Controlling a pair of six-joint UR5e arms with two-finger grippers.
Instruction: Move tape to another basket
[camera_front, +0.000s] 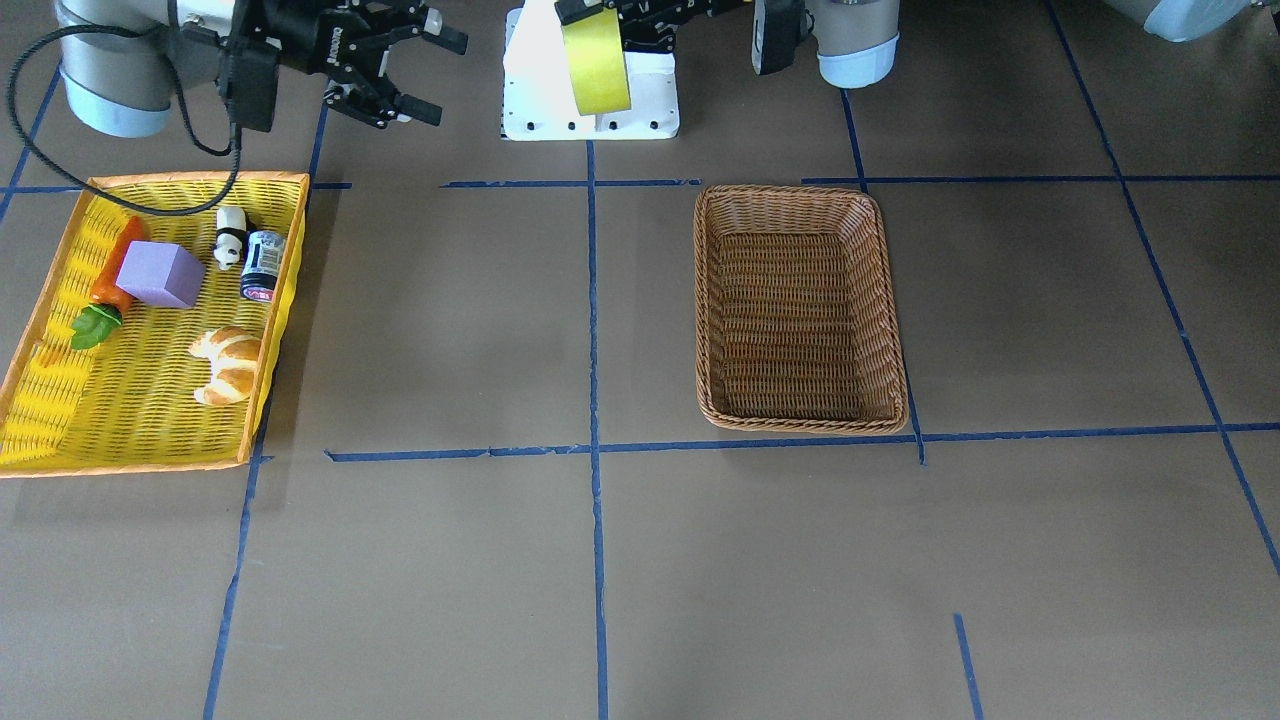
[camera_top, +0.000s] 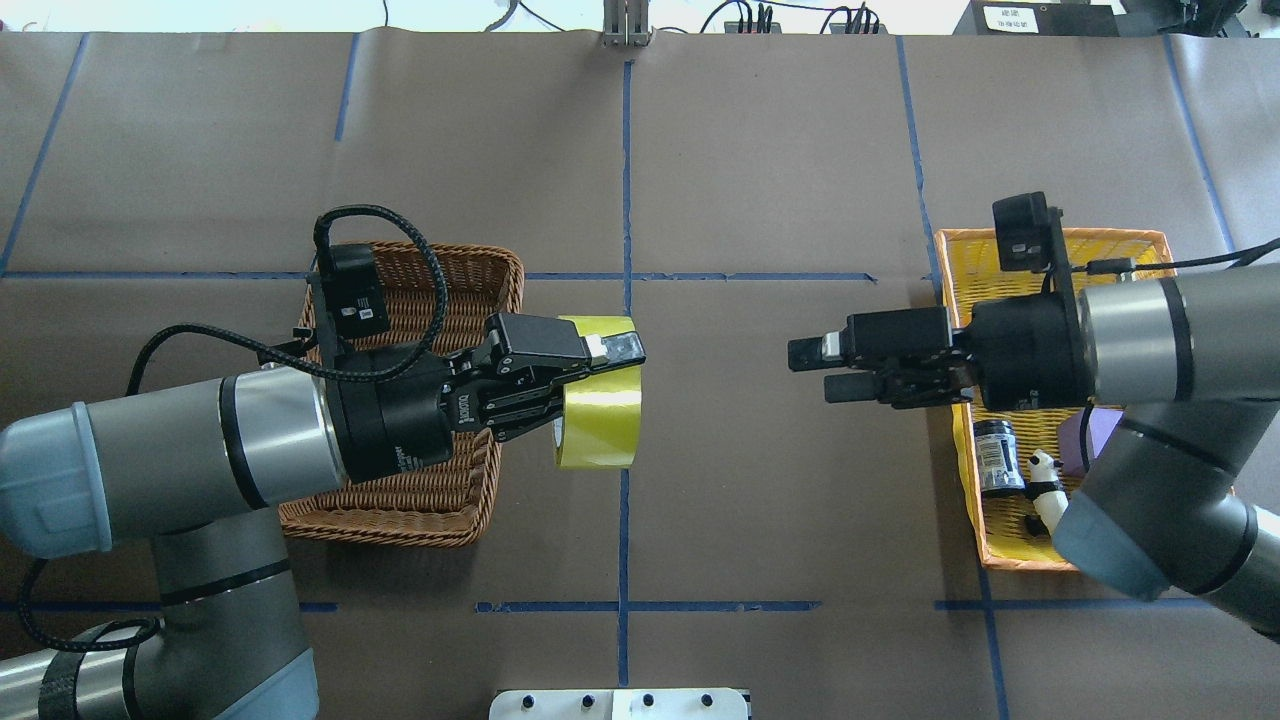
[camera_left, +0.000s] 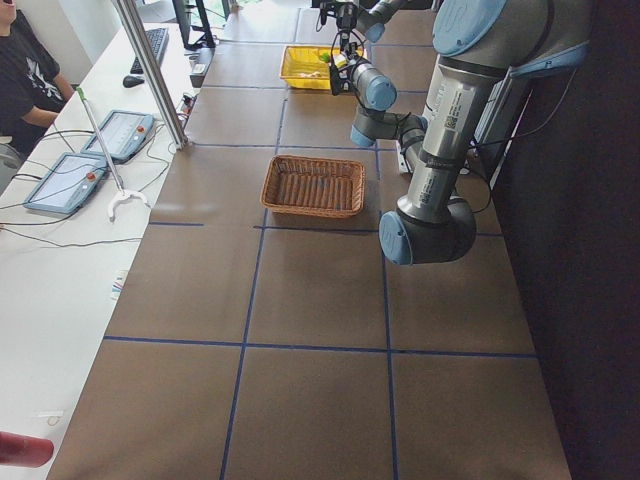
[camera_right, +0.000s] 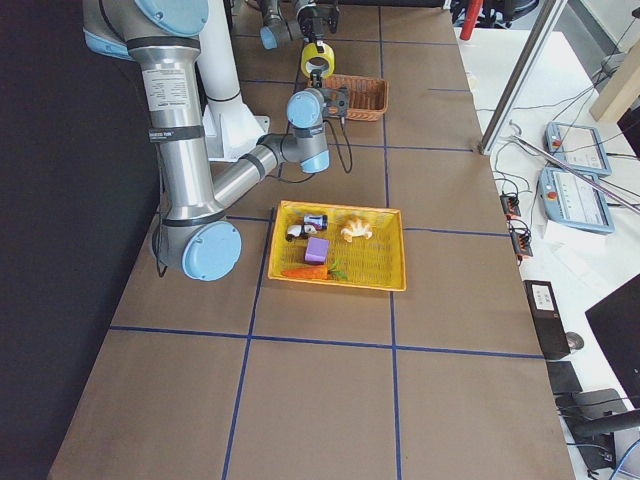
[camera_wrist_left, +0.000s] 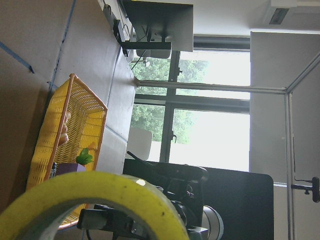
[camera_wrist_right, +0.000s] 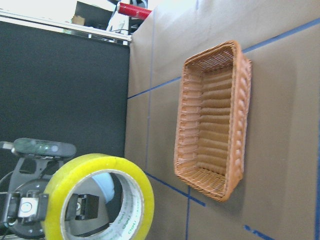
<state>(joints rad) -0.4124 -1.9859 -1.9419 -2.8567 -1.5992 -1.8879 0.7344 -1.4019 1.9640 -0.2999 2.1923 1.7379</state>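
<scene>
Overhead exterior view, L to R: the left arm is reaching out over the basket (camera_top: 400, 515), which is sitting on the worktop (camera_top: 780, 150) w/ no tape in it yet. The left hand (camera_top: 603, 362) is gripping the tape (camera_top: 598, 420) by the roll's wall, one finger on the outer band, the other prob. inside the core. It is hanging the roll in the air just past the basket's long rim, on the side facing the worktop's middle. The roll is standing on edge, hole axis pointing away from the basket twd the right hand (camera_top: 822, 368). That hand is hovering well apart from the basket, fingers wide open, carrying nothing. So the left hand is the nearer one; I'd judge the drop is calling for a short pull back over the basket. Farthest from the basket, the yellow tray (camera_top: 1060, 240) is holding the other items.
</scene>
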